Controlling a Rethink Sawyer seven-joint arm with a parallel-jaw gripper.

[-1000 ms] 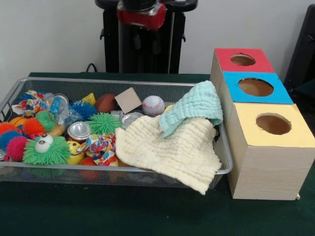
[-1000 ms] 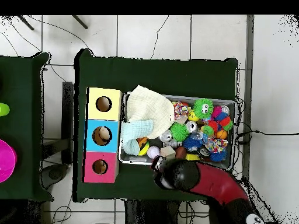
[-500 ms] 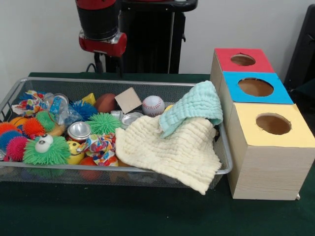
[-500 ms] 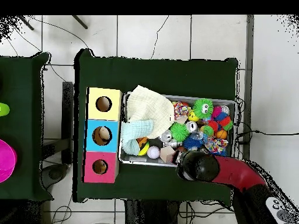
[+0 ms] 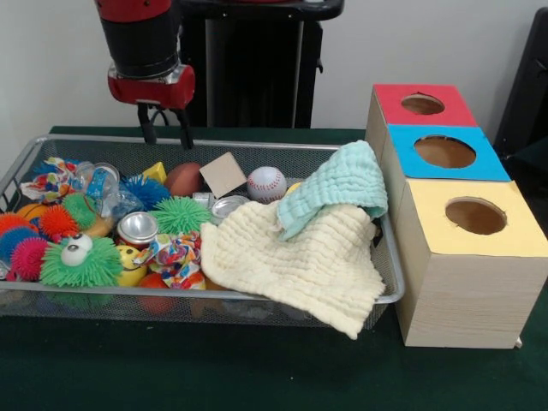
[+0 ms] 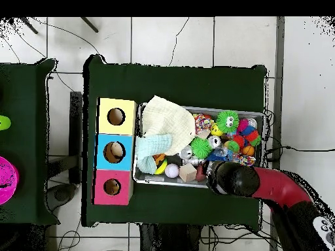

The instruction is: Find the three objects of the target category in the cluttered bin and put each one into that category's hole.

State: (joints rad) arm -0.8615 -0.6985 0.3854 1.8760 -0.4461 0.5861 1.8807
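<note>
Dark green surface [image 5: 257, 377], white wall behind; bare strip of cloth along the near edge and around the box row in the overhead view.

Wire mesh bin [image 5: 214, 295] fills the left and centre of the front view. Left end is packed: spiky rubber balls in orange, pink, blue and green, I count about six but they overlap. One green spiky ball with an eye [image 5: 81, 261] sits at the near rim, a plain green spiky ball [image 5: 180, 214] mid-bin. Two metal cans visible: one with a red band [image 5: 137, 229], one further in [image 5: 228, 207]. A patterned cloth knot [image 5: 175, 254] lies near the front, another patterned one [image 5: 53, 177] at the far left corner.

End effector [image 5: 164, 128] hangs above the bin's far rim, over the brown ball [image 5: 183, 178] and the yellow block, left of the cardboard square [image 5: 223, 174]. Two dark fingers [image 5: 183, 128] point down with a gap between them, nothing held: released. Overhead, the arm [image 6: 262, 186] covers that corner of the bin.

One baseball [image 5: 266, 183] just right of the cardboard. Cream cloth [image 5: 295, 265] drapes over the bin's near right rim, mint cloth [image 5: 338, 188] lies on top of it; whatever is under both is hidden.

Right: three boxes in a row touching the bin, each with one round hole. Red top [image 5: 424, 104] farthest, blue top [image 5: 445, 152] middle, yellow top [image 5: 475, 218] nearest. Hole contents unreadable.
</note>
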